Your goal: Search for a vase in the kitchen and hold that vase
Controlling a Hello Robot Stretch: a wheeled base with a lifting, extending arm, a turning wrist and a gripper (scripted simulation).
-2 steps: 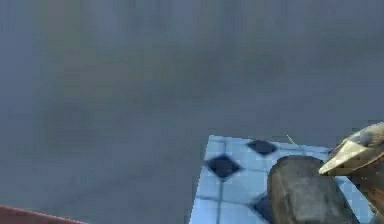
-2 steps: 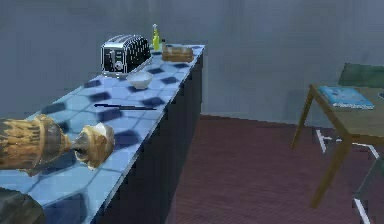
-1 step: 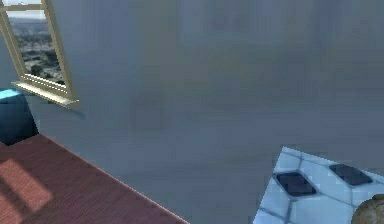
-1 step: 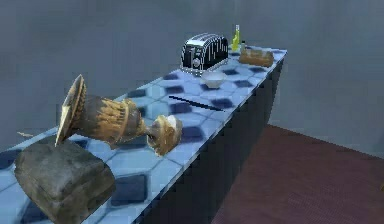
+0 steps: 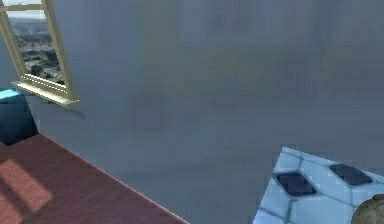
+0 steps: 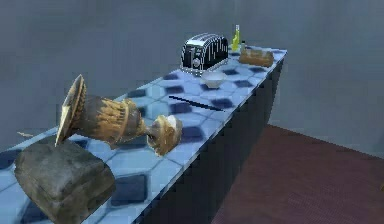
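The brown vase [image 6: 110, 118] lies on its side near the surface's [image 6: 225, 100] floor-side edge, just beside a grey, rock-like lump, so a careless nudge could roll it off; the tool's state I cannot tell.

Table [image 6: 215, 105]: lump [image 6: 60, 180] nearest, vase [image 6: 105, 118] lying just behind it, toaster [image 6: 203, 53] farther along, bottle [image 6: 237, 38] behind toaster. Window [image 5: 40, 45] on wall, forward view's left.
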